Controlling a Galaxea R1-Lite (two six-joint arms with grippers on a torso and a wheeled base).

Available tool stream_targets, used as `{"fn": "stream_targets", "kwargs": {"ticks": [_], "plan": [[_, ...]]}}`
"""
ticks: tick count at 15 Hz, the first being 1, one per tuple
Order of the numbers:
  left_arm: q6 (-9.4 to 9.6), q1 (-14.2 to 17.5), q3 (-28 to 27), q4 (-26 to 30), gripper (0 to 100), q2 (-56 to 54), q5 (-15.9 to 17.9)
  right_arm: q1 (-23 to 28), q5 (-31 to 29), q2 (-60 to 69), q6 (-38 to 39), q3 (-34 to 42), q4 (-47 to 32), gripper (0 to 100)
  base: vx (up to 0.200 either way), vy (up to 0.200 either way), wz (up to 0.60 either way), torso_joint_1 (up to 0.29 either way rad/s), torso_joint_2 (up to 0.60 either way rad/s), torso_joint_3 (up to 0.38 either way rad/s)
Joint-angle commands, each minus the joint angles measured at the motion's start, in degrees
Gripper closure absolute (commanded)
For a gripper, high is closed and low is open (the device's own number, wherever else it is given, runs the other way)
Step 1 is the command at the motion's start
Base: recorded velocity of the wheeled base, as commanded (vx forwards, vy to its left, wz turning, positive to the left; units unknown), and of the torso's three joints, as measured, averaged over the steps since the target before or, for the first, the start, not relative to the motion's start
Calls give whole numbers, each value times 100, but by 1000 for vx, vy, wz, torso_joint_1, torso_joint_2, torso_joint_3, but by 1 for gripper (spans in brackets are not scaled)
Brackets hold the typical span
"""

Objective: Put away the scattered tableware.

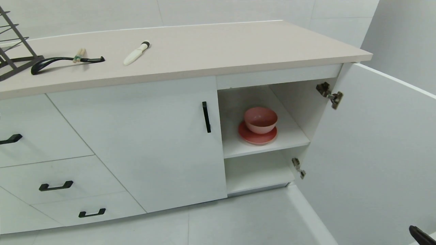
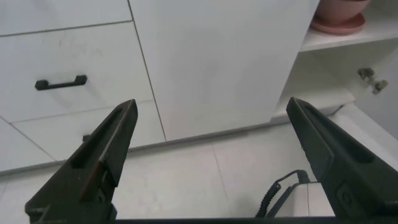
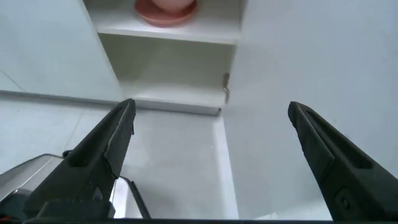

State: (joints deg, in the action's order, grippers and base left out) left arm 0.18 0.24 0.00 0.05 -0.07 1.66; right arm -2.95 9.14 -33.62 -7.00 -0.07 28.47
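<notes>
Left gripper (image 2: 211, 104) and right gripper (image 3: 211, 104): fingers spread apart, empty, held low, facing cabinet (image 1: 136, 136). Bowl (image 1: 260, 119) rests on plate (image 1: 258, 139) inside.

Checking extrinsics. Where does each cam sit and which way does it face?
Head: on the head, looking forward and down at the counter and open cabinet; a dark tip, likely the right arm, at the lower right corner.
Left wrist: on the left wrist, low, facing the drawers and floor; open left gripper frames it.
Right wrist: on the right wrist, low, facing the cabinet's lower compartment and open door; open right gripper frames it.
Shared: all three show the bowl on the plate.
</notes>
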Motion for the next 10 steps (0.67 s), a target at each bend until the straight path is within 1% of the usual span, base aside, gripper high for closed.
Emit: {"fn": "stream_targets", "kwargs": {"ticks": [1,2,4,5,6,10], "plan": [[-1,2,0,-5,0,7,1,1104,26,2712,190,-1,-1686,0,0,0,0,0,0,0],[-1,2,0,4,0,7,1,1165,0,2808,190,7,-2038,0,0,0,0,0,0,0],[-1,2,0,4,0,7,1,1165,-18,2791,190,7,-2266,0,0,0,0,0,0,0],[-1,2,0,4,0,7,1,1165,-97,2791,58,-1,-2776,0,0,0,0,0,0,0],[-9,2,0,-5,0,7,1,1156,-299,2791,-47,7,-2820,0,0,0,0,0,0,0],[8,2,0,-5,0,7,1,1165,-343,2791,41,7,-2820,0,0,0,0,0,0,0]]}}
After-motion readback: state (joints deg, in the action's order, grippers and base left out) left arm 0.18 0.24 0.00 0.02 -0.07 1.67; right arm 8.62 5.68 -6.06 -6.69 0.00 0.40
